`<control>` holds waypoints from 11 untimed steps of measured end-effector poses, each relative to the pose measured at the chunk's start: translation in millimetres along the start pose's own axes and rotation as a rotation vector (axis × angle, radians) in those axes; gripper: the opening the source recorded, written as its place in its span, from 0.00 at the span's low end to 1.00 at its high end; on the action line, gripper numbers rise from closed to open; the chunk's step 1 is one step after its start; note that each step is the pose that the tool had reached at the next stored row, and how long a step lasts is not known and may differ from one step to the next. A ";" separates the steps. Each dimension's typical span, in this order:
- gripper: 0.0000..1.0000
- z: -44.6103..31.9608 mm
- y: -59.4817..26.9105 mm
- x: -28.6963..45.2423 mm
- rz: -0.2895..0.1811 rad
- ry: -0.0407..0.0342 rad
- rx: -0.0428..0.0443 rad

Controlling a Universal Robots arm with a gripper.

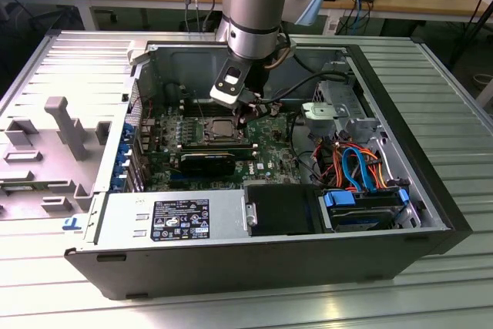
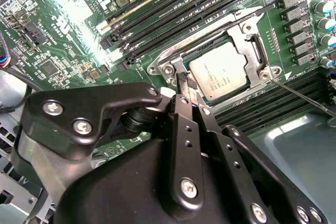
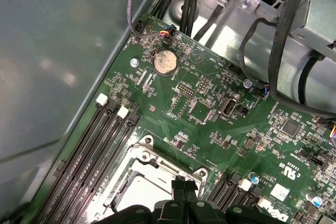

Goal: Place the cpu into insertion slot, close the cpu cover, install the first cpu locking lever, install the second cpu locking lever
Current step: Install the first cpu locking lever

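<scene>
An open computer case point(image 1: 231, 260) lies on its side in the middle of the ribbed metal counter point(image 1: 462, 105), so the green motherboard point(image 1: 269, 163) faces up and the arm can reach it from straight above. The gripper point(image 1: 245, 113) hangs down inside the case over the insertion slot point(image 1: 224, 126).

In the second wrist view the cpu point(image 2: 218, 77) sits flat in the slot, silvery top up. The cpu cover point(image 2: 176, 56) looks to be lying down around it, with the chip showing through the cut-out. By that reading, the seating and cover steps are done. A thin locking lever point(image 2: 302, 97) juts from the socket's corner across the neighbouring memory slots point(image 2: 273, 106); it appears unlatched, though I cannot tell for certain.

In both wrist views the gripper's fingers point(image 3: 178, 186) are pressed together with nothing between them. Their joined tip rests at the edge of the cover frame, just beside the cpu. Drawn narrow like this, the gripper is probably serving as a pushing point rather than a clamp, slim enough to work between the socket and the slots.
</scene>
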State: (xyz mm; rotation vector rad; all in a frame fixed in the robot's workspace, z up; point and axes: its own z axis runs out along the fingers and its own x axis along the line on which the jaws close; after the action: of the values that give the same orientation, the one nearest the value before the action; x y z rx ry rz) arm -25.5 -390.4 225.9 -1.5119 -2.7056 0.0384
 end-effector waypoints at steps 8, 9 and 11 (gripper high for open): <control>0.11 0.6 -0.1 -0.1 -0.003 -0.0001 0.0001; 0.11 0.8 -0.1 -0.1 -0.005 -0.0002 0.0001; 0.11 0.8 -0.1 -0.1 -0.009 -0.0004 0.0003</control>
State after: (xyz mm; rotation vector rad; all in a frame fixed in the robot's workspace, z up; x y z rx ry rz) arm -25.6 -390.5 225.1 -1.5004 -2.7122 0.0388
